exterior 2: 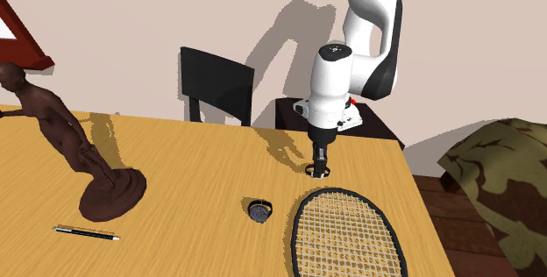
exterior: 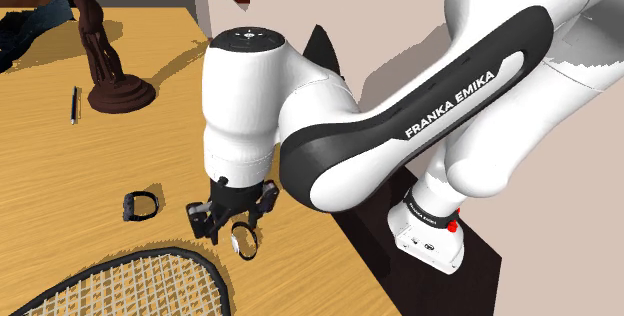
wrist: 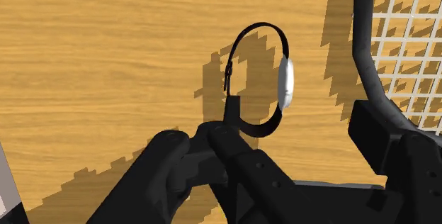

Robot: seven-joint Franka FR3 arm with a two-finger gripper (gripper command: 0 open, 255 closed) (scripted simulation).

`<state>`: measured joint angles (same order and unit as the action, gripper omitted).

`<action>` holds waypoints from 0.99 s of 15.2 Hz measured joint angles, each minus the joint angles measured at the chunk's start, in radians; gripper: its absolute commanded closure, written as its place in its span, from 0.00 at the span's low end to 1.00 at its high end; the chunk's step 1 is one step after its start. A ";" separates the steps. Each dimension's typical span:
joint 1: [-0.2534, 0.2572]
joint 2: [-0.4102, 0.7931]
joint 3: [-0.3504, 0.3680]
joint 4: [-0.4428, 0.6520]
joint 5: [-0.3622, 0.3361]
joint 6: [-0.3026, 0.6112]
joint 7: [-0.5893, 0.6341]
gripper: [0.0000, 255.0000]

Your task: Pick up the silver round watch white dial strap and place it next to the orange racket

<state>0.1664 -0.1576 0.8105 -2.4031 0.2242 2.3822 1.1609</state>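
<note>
shoulder view, from its left: a dark statue (exterior: 100,54) stands on a wooden table (exterior: 40,164), with a pen (exterior: 74,104) beside its base. further right a black watch (exterior: 140,205) lies on the wood, above the black-framed racket (exterior: 130,284), whose strung head takes the lower left corner. right of these the gripper (exterior: 236,220) points down at the table with its jaws apart. the silver watch (exterior: 243,241) is just under them, close beside the racket's rim. the white arm (exterior: 420,114) sweeps off to the stand (exterior: 480,264) at lower right.

second exterior view: the order runs statue, pen, black watch, then the gripper over the silver watch, at the top of the racket's rim. this view adds the room around the table: a black chair (exterior 2: 216,87) behind it and a camouflage cloth (exterior 2: 500,179) at far right.

wrist view: this one gives the silver watch's detail. it stands on edge, its black strap closed in a loop. its silver case is turned toward the racket's frame, near it but apart. its shadow lies on the wood right beside it. the two fingers (wrist: 177,162) are wide apart and do not clasp the watch. the strap's near end reaches the finger farther from the racket, though contact cannot be told. the other finger sits by the racket's frame.
</note>
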 measured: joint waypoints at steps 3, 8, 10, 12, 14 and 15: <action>0.000 0.000 0.000 0.000 0.000 0.000 0.000 0.00; 0.015 -0.082 -0.036 0.045 0.048 -0.113 -0.037 0.00; 0.019 -0.102 -0.047 0.051 0.060 -0.138 -0.048 0.00; 0.021 -0.109 -0.050 0.051 0.064 -0.145 -0.051 0.00; 0.022 -0.110 -0.051 0.051 0.065 -0.147 -0.052 0.00; 0.022 -0.110 -0.051 0.051 0.065 -0.147 -0.052 0.00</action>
